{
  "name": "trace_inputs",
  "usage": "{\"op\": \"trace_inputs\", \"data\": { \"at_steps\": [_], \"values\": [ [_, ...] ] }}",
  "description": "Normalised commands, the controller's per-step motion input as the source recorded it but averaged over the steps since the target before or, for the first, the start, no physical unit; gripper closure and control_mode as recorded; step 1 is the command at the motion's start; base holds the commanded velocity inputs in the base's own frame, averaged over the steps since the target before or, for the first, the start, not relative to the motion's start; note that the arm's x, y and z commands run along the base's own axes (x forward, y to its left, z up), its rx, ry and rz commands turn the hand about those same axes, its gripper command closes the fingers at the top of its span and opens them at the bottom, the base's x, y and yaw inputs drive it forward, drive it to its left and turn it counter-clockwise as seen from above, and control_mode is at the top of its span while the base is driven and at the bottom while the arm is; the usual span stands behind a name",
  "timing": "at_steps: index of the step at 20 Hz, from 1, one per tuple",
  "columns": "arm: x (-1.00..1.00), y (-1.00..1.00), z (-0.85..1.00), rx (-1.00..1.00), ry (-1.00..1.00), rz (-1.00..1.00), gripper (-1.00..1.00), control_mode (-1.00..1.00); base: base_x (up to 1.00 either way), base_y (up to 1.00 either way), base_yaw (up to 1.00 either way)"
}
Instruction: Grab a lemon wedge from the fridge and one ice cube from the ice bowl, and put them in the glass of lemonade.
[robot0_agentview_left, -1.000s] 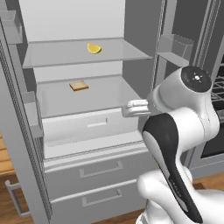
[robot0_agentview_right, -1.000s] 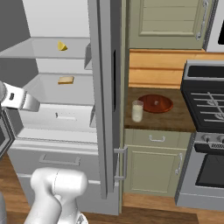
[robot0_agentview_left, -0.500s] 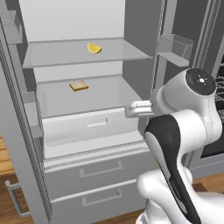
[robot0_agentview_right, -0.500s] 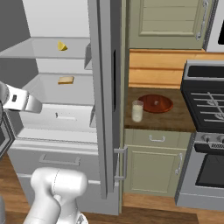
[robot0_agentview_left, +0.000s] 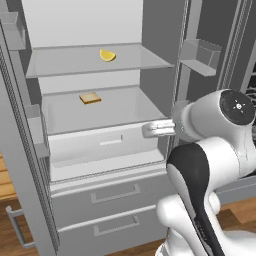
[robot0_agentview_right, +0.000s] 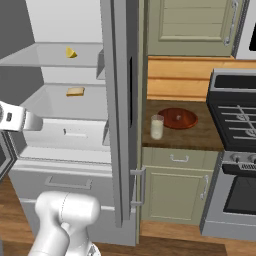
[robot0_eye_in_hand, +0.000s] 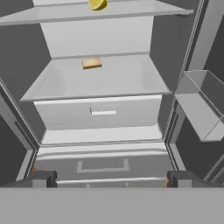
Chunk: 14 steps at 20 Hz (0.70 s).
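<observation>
in the left base view the fridge (robot0_agentview_left: 100, 150) stands open across the left and centre of the frame. the lemon wedge (robot0_agentview_left: 107, 55) lies on the upper shelf (robot0_agentview_left: 60, 62) at top centre, and a flat tan slice (robot0_agentview_left: 90, 98) lies on the shelf below, left of centre. in the hand view the claw (robot0_eye_in_hand: 107, 179) spreads wide at the bottom edge, holding nothing, facing the fridge drawers (robot0_eye_in_hand: 100, 164). in the right base view the glass of lemonade (robot0_agentview_right: 157, 127) stands on the counter (robot0_agentview_right: 210, 137) right of centre, just beside the ice bowl (robot0_agentview_right: 177, 118) to its right.
</observation>
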Motion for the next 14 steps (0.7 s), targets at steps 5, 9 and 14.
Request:
{"op": "trace_inputs", "data": {
  "at_steps": [5, 9, 14],
  "values": [
    [0.0, 0.0, 0.0, 0.0, 0.0, 0.03, -1.0, -1.0, 0.0, 0.0, 0.0],
    [0.0, 0.0, 0.0, 0.0, 0.0, 0.0, -1.0, -1.0, 0.0, 0.0, 0.0],
    [0.0, 0.0, 0.0, 0.0, -0.01, 0.0, -1.0, 1.0, 0.05, 0.39, 0.0]
  ]
}}
